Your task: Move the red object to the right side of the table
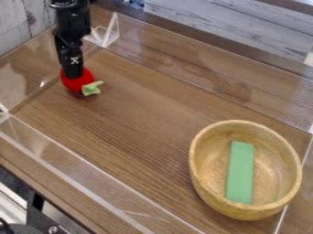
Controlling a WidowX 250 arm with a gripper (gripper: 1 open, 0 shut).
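The tool (pixel 73 71) hung spread wide right over the red fruit (pixel 80 83) at the surface's (pixel 159 110) far left. Best bet: sink lower, straddle the fruit's middle, then squeeze gently.

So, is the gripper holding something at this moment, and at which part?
Nothing is held. The gripper is open and stands just above the red object, which lies on the table.
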